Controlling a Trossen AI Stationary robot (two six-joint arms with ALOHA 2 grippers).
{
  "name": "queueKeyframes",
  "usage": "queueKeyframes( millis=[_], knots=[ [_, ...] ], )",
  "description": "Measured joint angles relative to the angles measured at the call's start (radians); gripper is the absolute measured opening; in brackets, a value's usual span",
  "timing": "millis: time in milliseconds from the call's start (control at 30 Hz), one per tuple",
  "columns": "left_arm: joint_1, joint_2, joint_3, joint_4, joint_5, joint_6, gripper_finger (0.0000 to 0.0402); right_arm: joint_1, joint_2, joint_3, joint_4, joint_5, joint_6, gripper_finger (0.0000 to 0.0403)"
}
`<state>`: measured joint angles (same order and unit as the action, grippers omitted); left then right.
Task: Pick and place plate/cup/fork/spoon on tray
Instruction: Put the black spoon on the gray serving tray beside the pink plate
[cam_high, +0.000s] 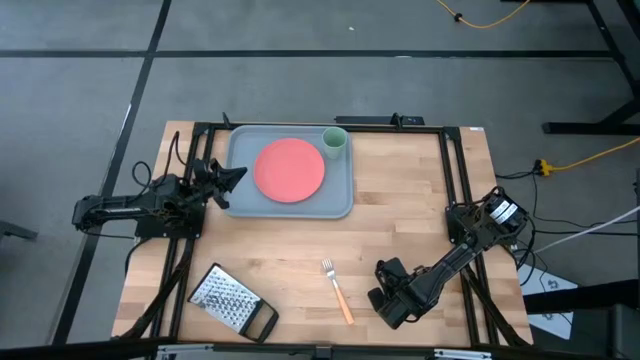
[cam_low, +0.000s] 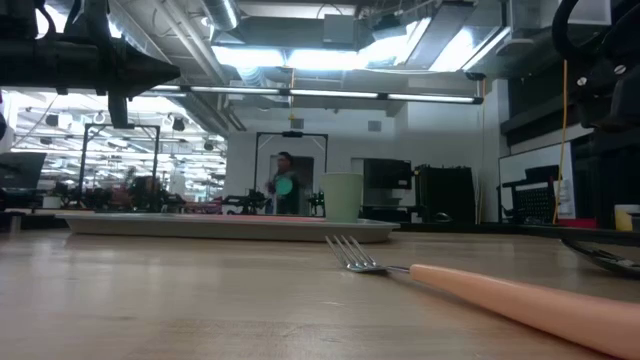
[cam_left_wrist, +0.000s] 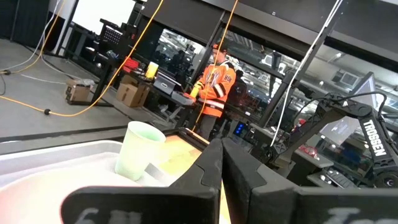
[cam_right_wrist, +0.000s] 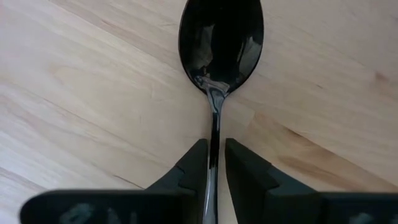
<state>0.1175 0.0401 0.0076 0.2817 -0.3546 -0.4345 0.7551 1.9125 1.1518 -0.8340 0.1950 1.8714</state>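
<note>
The coral-red plate (cam_high: 289, 169) lies flat in the grey-blue tray (cam_high: 340, 200) at the table's far middle. The pale green cup (cam_high: 334, 142) stands upright in the tray's far right corner and also shows in the left wrist view (cam_left_wrist: 138, 150). The orange-handled fork (cam_high: 338, 291) lies flat on the wood near the front edge. My right gripper (cam_high: 383, 300) is low just right of the fork, part open around the dark spoon's handle; the gripper hides the spoon in the high view. My left gripper (cam_high: 236, 178) is shut and empty at the tray's left rim. My right gripper has the spoon's slim handle (cam_right_wrist: 214, 134) between its two open fingers, not yet pinched, a short way behind the bowl. The fingers lie along the handle, and the bowl sticks out ahead of them, hollow side up. I cannot tell whether the spoon is clear of the wood.
A metal grater with a black handle (cam_high: 231, 302) lies at the front left. Bare wood lies between the tray and the fork (cam_high: 400, 230). A black frame runs along the table's edges (cam_high: 452, 170). People stand in the room beyond the table (cam_left_wrist: 214, 87).
</note>
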Motion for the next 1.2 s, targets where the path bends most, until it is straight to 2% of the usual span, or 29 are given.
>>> queueKeyframes(
  millis=[433,800,900,1200],
  knots=[
    [0.000,0.000,0.000,0.000,0.000,0.000,0.0000,-0.001,0.005,0.033,-0.020,-0.031,-0.013,0.0056],
    [0.000,0.000,0.000,0.000,0.000,0.000,0.0000,0.000,0.005,0.035,-0.016,-0.007,0.008,0.0039],
    [0.000,0.000,0.000,0.000,0.000,0.000,0.0000,0.000,0.004,0.035,-0.012,0.032,0.009,0.0036],
    [0.000,0.000,0.000,0.000,0.000,0.000,0.0000,-0.037,0.002,0.037,0.026,0.058,0.004,0.0004]
  ],
)
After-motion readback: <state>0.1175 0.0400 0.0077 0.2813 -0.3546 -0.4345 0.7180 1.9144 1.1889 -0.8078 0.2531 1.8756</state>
